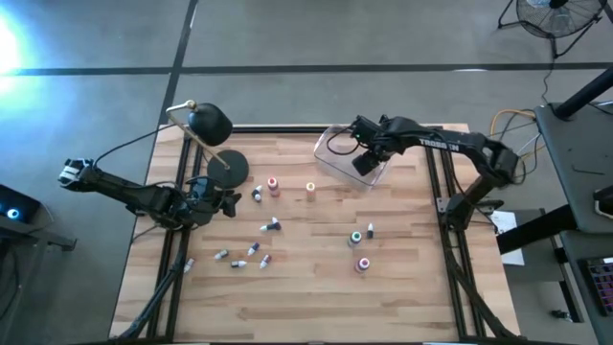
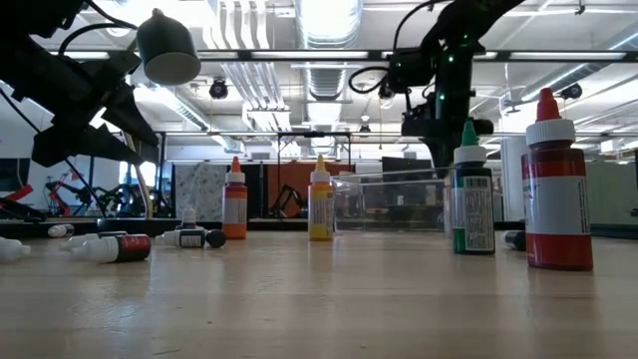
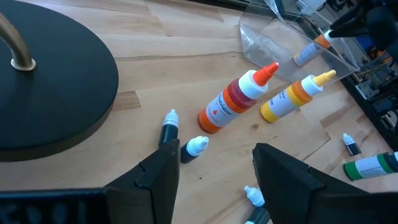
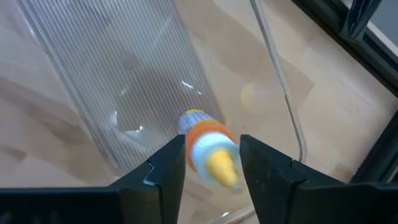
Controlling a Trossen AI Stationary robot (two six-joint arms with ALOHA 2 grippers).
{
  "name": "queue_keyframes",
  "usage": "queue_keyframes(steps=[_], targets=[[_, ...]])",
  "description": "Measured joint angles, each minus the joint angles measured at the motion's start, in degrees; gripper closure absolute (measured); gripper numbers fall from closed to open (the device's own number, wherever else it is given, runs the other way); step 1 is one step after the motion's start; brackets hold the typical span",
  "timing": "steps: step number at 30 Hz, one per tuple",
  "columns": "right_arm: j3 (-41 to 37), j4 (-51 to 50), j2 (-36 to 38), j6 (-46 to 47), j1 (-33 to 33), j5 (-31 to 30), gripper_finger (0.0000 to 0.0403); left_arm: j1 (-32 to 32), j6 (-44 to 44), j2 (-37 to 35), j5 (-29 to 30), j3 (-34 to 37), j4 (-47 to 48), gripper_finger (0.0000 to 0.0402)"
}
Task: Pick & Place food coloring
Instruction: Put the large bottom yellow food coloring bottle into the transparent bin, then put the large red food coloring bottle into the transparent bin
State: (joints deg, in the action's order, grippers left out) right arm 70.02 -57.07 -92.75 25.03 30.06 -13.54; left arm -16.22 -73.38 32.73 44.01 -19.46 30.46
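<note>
Several small food coloring bottles stand or lie on the wooden table (image 1: 306, 297): a red one (image 1: 273, 184) and a yellow one (image 1: 311, 189) upright mid-table, and others lying toward the near left (image 1: 254, 251). My right gripper (image 4: 212, 165) hangs over the clear tub (image 1: 335, 151) at the far right, shut on a bottle (image 4: 208, 146) with a yellow cap and an orange collar. My left gripper (image 3: 217, 180) stands open and holds nothing, low over the table beside the lamp base (image 1: 230, 165). My right gripper has the bottle between its two fingers at the cap end, by the orange collar (image 4: 205, 134). The fingers come from above, pointing steeply down. The bottle hangs cap up, its body slanting down into the tub, clear of the tub's floor (image 4: 118, 74).
A black desk lamp (image 1: 209, 123) stands at the far left, its round base next to my left gripper. Green (image 2: 472, 194) and red (image 2: 558, 189) bottles stand upright at the near right. Bare wood lies along the near edge.
</note>
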Motion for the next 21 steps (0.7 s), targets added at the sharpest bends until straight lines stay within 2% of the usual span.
queue_keyframes(steps=[6, 15, 18, 21], targets=[[0.00, -0.10, 2.29, 0.04, -0.02, 0.06, 0.0232, 0.02, 0.00, 0.00, 0.00, 0.00, 0.00, 0.0225], [0.00, -3.80, 8.57, -1.05, -0.91, -3.45, 0.0189, 0.02, -0.04, 0.00, 0.00, 0.00, -0.02, 0.0225], [0.02, -6.55, 12.34, -1.31, -2.53, -1.61, 0.0183, 0.02, -0.07, -0.02, 0.00, 0.00, -0.07, 0.0225], [0.02, -10.91, 15.41, 4.28, -4.47, 3.05, 0.0182, 0.02, -0.17, -0.02, -0.02, 0.00, -0.30, 0.0225]])
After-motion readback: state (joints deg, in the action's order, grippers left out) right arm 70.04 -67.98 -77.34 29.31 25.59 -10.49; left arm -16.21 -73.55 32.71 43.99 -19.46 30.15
